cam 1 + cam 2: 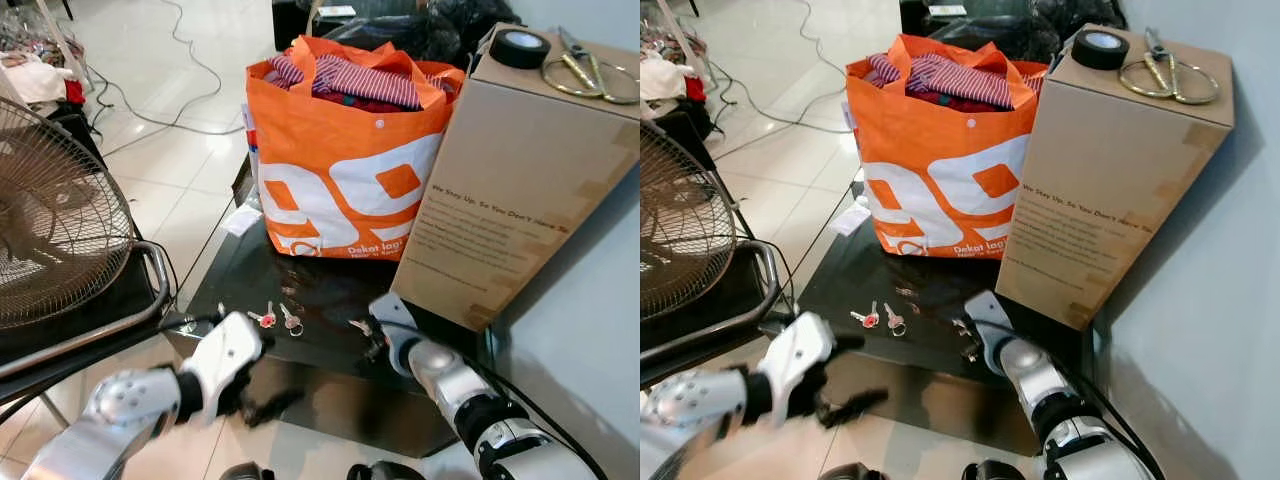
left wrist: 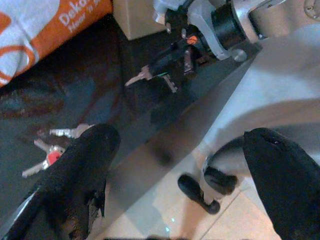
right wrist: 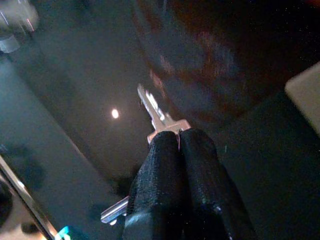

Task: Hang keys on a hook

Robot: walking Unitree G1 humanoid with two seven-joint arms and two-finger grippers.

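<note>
Left gripper (image 1: 262,385) bottom centre of left eye view, hanging off the near edge of the dark glass table (image 1: 330,400). Fingers spread wide, holding nothing; in left wrist view one fingertip (image 2: 92,150) sits over the table edge, the other is out over the floor

Right gripper (image 3: 177,137) lower centre-right, on the table top. Fingers clenched together on a silver key (image 3: 157,117). Right wrist view: key bow pinched between the pads, blade sticking straight out ahead of the fingertips, roughly in line with the finger axis. A second silver blade pokes out beneath the fingers, so probably a small bunch, can't confirm

Second key set (image 1: 275,319), one with a red head, lies loose on the glass just beyond the left gripper, left of the right gripper and apart from it. Left arm is the nearer one to that set

Behind, centre frame: orange shopping bag (image 1: 345,170) stuffed with striped clothes. Right of it a tall cardboard box (image 1: 510,190) with a black tape roll (image 1: 519,47) and scissors (image 1: 590,70) on top. Fan grille (image 1: 55,230) at left edge

No hook visible in any view. My read: grasp looks done, next is lift and locate the hook
</note>
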